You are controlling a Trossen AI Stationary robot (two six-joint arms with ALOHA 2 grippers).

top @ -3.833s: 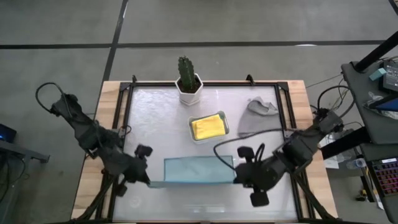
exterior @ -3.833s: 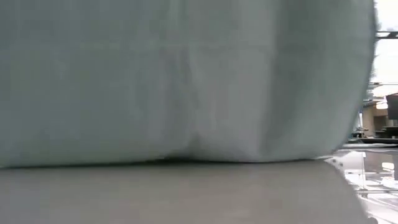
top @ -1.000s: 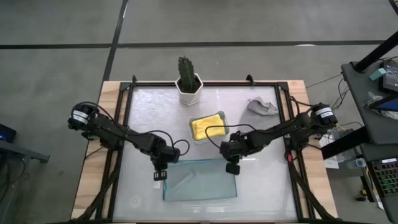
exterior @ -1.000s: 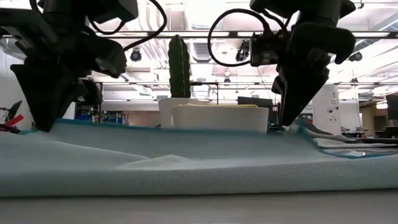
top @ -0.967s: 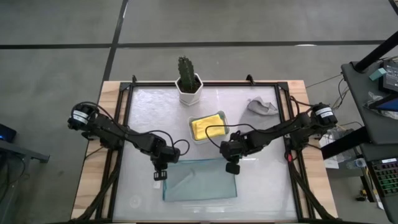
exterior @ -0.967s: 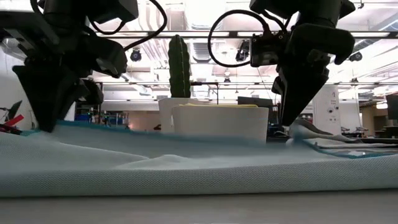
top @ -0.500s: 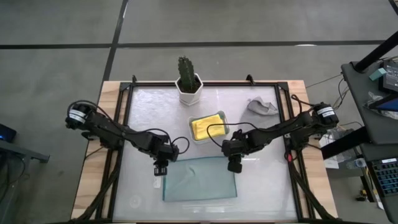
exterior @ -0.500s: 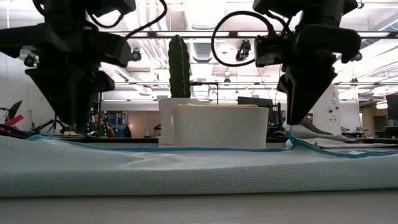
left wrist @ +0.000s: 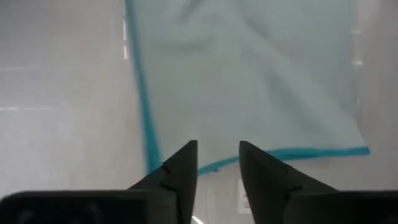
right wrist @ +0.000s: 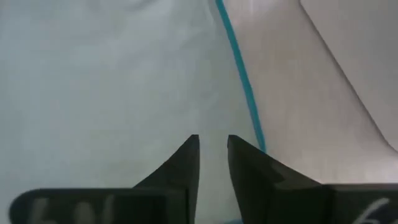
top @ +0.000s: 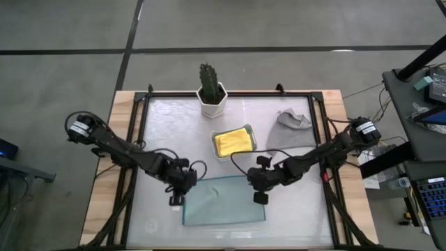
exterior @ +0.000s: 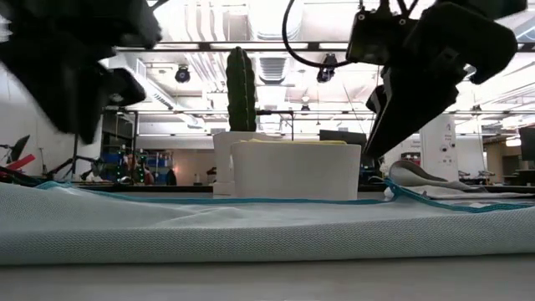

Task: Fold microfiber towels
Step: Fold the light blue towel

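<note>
Glossy bench point(top: 160, 132) framed in black rails, wood border outside. Pale teal towel point(top: 224, 200) flat at near centre, teal-edged. Left gripper point(top: 176, 197) at its left edge, fingers point(left wrist: 180, 171) a little apart, holding nothing. Right gripper point(top: 257, 194) at its far right corner, fingers point(right wrist: 186, 158) narrowly parted, empty. Yellow towel point(top: 233, 141) in white tray point(top: 215, 148); grey towel point(top: 293, 120) far right.

A pale teal towel point(exterior: 267, 230) with a darker teal hem lies flat near the table's front edge. Behind it stands a white tray point(exterior: 296, 170), then a cactus point(exterior: 241, 88) in a white pot. Two dark grippers hang above the towel, one at each side.
</note>
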